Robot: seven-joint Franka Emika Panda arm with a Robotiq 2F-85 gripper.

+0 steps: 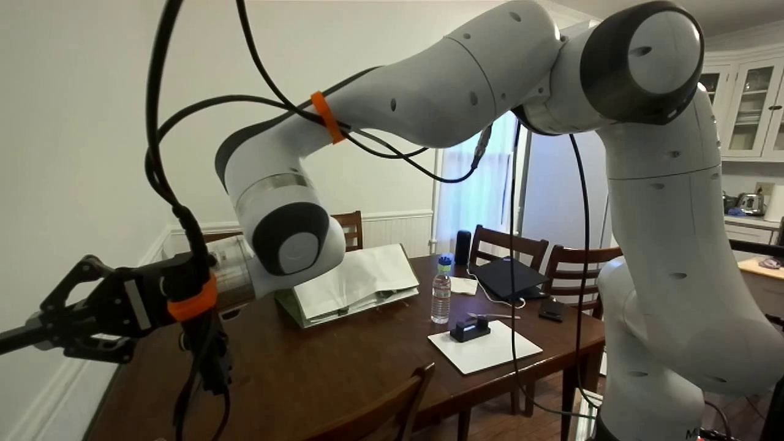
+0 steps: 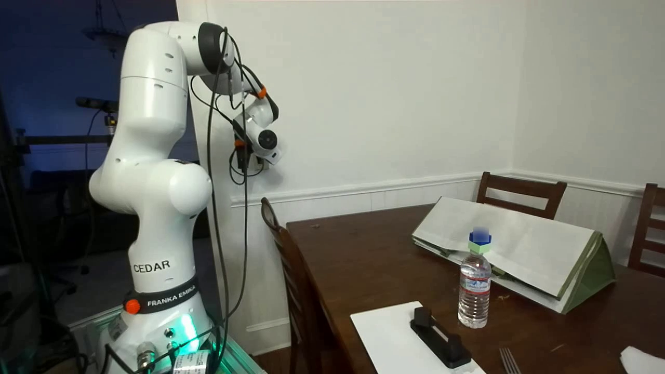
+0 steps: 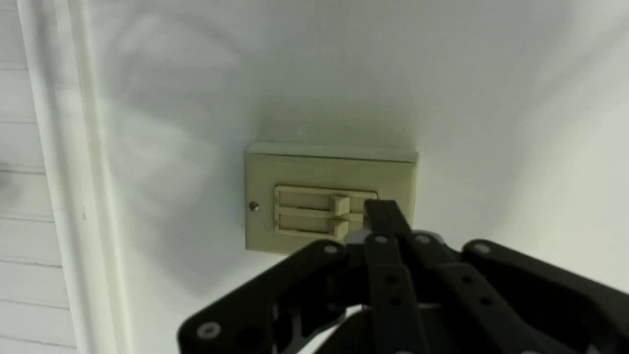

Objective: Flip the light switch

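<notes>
A beige switch plate (image 3: pixel 285 169) is on the white wall in the wrist view. It has two small levers side by side, an upper lever (image 3: pixel 340 205) and a lower lever (image 3: pixel 339 228), both toward the right of their slots. My gripper (image 3: pixel 381 204) is shut with its fingertips together and nothing between them. The fingertips overlap the right end of the lever frame, right of both levers; I cannot tell whether they touch the plate. In an exterior view the gripper (image 1: pixel 24 335) points left, its tips cut off by the frame edge. The switch does not show clearly in either exterior view.
A wall moulding (image 3: pixel 73 147) runs along the left of the wrist view. A brown table (image 2: pixel 379 254) holds a water bottle (image 2: pixel 474 296), a white and green folder stand (image 2: pixel 504 249) and a white board (image 2: pixel 384 332). A chair (image 2: pixel 291 265) stands near the wall. Cables (image 1: pixel 153 122) hang around the arm.
</notes>
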